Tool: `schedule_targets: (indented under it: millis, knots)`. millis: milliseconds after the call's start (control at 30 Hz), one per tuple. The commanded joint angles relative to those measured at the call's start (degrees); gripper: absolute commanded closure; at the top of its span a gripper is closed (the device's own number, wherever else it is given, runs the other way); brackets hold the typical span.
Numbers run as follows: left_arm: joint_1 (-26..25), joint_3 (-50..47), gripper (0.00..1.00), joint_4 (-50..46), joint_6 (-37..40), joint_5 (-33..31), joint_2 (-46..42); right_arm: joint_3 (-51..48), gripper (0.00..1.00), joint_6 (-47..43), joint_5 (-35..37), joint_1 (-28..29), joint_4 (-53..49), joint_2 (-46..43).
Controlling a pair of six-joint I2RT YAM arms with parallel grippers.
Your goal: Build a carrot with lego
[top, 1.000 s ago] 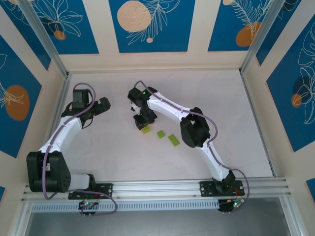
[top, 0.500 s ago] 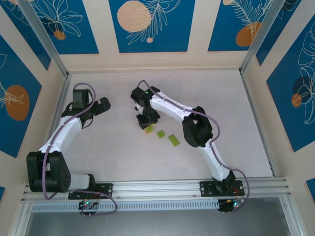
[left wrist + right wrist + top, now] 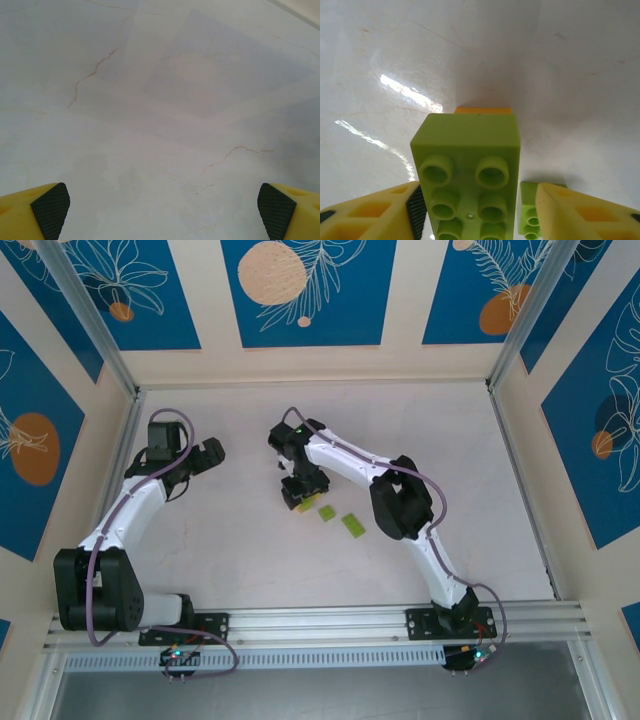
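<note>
- Currently, the step in hand is seating a leaf on the carrot (image 3: 299, 504), which sits mid-table under the right arm's tool. The oblong lime-green brick (image 3: 470, 170) faces studs-up toward the wrist camera, its far end meeting the orange block (image 3: 482, 110).
- The right gripper (image 3: 477, 212) straddles this brick with jaws parted: one pad touches its side, the other stands clear. Nothing is clamped.
- The left gripper (image 3: 160, 205) hangs fully released over bare table (image 3: 160, 100), well apart from the work.
- A small green brick (image 3: 532, 215) lies just beside the clear finger. Loose green bricks (image 3: 353, 525) lie near.
- Next move, by judgement: back clear, fetch a loose brick, align studs before pressing.
- Joint seating: cannot tell.
</note>
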Motion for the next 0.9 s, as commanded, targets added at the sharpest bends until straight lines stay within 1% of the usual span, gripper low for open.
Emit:
schedule_targets:
  millis: [0, 133, 233, 333, 400, 633, 767, 867]
  knots:
    - [0.8, 0.1, 0.01, 0.1, 0.7, 0.6, -0.3, 1.8, 0.35, -0.3, -1.2, 0.3, -2.3, -3.9]
    - [0.8, 0.2, 0.01, 0.0, 0.7, 0.6, -0.3, 2.4, 0.3, -0.9, -1.4, -0.3, -3.5, -7.2]
    - [0.8, 0.2, 0.01, 0.0, 0.7, 0.6, -0.2, 3.5, 0.27, -1.6, 0.1, -1.2, -4.8, -9.4]
    - [0.8, 0.2, 0.01, 0.0, 0.6, 0.7, -0.3, 4.4, 0.27, -3.1, 1.8, -3.6, -5.6, -10.7]
    - [0.8, 0.2, 0.01, 0.0, 0.7, 0.7, -0.3, 4.6, 0.27, -4.1, 2.2, -6.4, -5.8, -10.6]
    - [0.8, 0.1, 0.01, 0.0, 0.7, 0.7, -0.6, 4.2, 0.27, -10.1, 3.8, -15.1, -2.2, -6.5]
    - [0.8, 0.3, 0.01, -0.2, 0.7, 0.7, -0.4, 4.6, 0.29, -12.1, 1.9, -18.8, 0.3, -2.3]
    - [0.7, 0.3, 0.01, -0.2, 0.7, 0.5, -0.3, 5.1, 0.29, -13.2, -0.2, -20.3, 1.6, 0.3]
